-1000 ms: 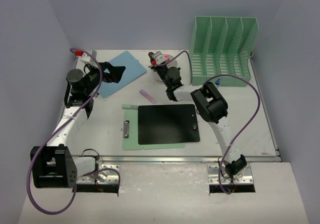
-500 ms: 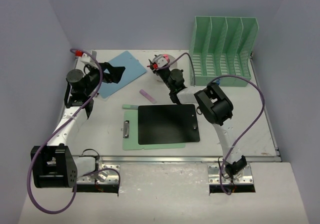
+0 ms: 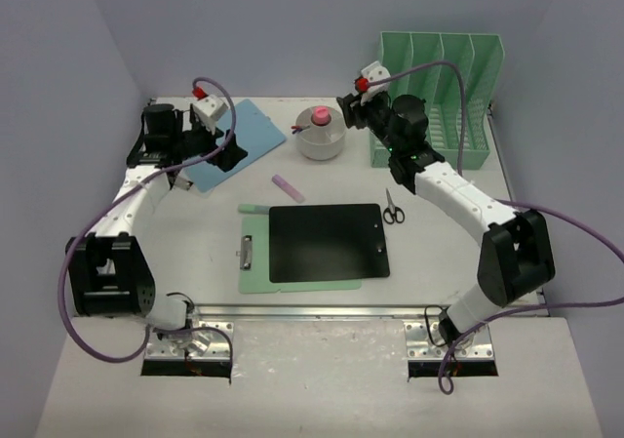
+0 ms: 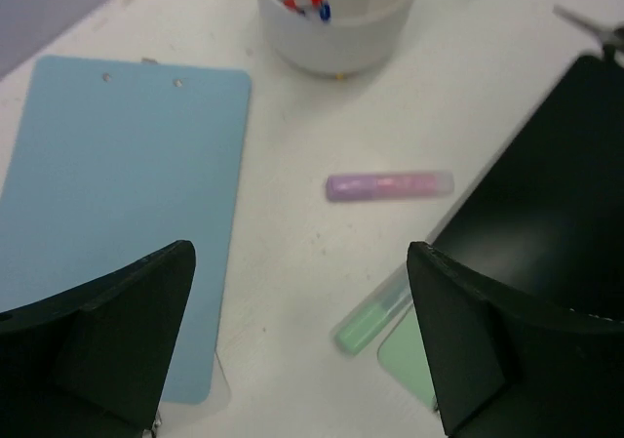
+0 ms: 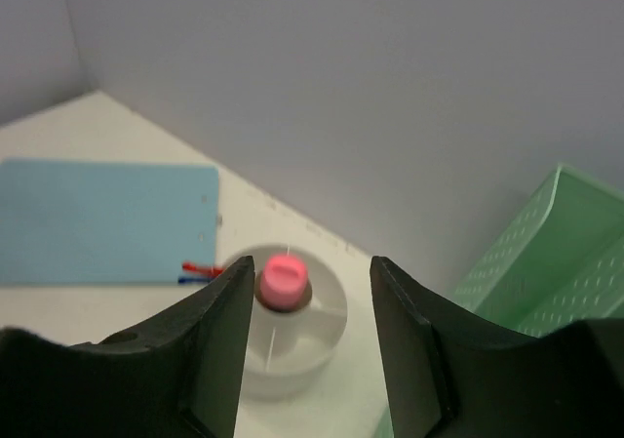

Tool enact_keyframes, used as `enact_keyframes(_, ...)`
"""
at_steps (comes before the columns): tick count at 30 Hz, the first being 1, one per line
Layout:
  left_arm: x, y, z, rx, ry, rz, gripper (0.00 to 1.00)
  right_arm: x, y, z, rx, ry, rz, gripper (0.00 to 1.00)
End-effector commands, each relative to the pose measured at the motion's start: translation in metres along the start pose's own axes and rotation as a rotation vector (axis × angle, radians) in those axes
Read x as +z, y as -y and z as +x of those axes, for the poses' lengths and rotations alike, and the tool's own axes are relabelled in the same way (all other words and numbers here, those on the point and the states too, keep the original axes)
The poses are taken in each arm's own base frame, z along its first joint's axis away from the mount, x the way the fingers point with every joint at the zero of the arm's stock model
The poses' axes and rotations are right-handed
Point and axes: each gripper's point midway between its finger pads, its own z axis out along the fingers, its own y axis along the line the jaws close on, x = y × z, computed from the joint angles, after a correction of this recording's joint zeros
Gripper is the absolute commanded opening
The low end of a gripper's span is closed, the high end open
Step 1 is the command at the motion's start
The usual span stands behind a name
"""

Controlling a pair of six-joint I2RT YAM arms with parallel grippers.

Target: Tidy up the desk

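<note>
The off-white desk [image 3: 458,253] holds a blue clipboard [image 3: 244,131], a white pen cup [image 3: 321,141] with a pink-capped item [image 3: 320,115] standing in it, a lilac marker [image 3: 288,187], a green highlighter [image 3: 254,208], scissors [image 3: 391,207] and a black tablet [image 3: 328,242] on a green clipboard [image 3: 252,262]. My left gripper [image 3: 232,150] is open and empty over the blue clipboard's [image 4: 117,194] right edge, above the green highlighter [image 4: 375,316] and the lilac marker [image 4: 390,184]. My right gripper [image 3: 351,109] is open and empty, in the air just right of the cup [image 5: 292,345], with the pink cap [image 5: 284,277] seen between its fingers.
A mint-green slotted file rack [image 3: 439,97] stands at the back right, close behind the right arm; it also shows in the right wrist view [image 5: 556,253]. Red and blue pens [image 4: 307,1] stick out of the cup. Lavender walls close in the back and both sides.
My right arm has swung back and right, off the cup, toward the rack; the cup and the scissors now show. My left wrist has shifted lower.
</note>
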Motion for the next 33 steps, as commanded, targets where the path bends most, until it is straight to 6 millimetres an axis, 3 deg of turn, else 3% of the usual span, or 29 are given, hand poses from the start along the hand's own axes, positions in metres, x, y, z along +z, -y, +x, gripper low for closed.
enact_keyframes(1,-0.008,0.022,0.067,0.172,-0.225,0.231,0.88,-0.041,-0.022,0.099,0.066,-0.414,-0.121,0.53)
enact_keyframes(8,-0.004,0.033,0.136,0.439,-0.471,0.400,0.86,-0.085,-0.026,0.121,0.095,-0.563,-0.196,0.59)
enact_keyframes(9,0.004,0.046,0.140,0.491,-0.488,0.432,0.85,-0.088,-0.026,0.122,0.103,-0.574,-0.197,0.59)
enact_keyframes(11,0.011,0.048,0.153,0.581,-0.545,0.439,0.84,-0.096,-0.025,0.130,0.130,-0.613,-0.192,0.59)
enact_keyframes(14,0.030,0.058,0.160,0.668,-0.575,0.479,0.80,-0.108,-0.024,0.139,0.152,-0.648,-0.184,0.59)
enact_keyframes(15,0.039,0.061,0.154,0.696,-0.577,0.494,0.79,-0.110,-0.023,0.139,0.153,-0.648,-0.181,0.59)
enact_keyframes(17,0.051,0.061,0.165,0.691,-0.619,0.523,0.77,-0.117,-0.024,0.143,0.161,-0.664,-0.184,0.59)
enact_keyframes(18,0.058,0.057,0.156,0.701,-0.613,0.517,0.77,-0.119,-0.024,0.145,0.165,-0.669,-0.182,0.59)
enact_keyframes(21,0.073,0.054,0.162,0.714,-0.645,0.533,0.76,-0.124,-0.023,0.144,0.168,-0.670,-0.182,0.59)
enact_keyframes(25,0.084,0.055,0.177,0.729,-0.697,0.560,0.73,-0.126,-0.020,0.142,0.166,-0.669,-0.177,0.59)
enact_keyframes(33,0.085,0.062,0.197,0.739,-0.740,0.627,0.65,-0.124,-0.011,0.141,0.161,-0.662,-0.160,0.59)
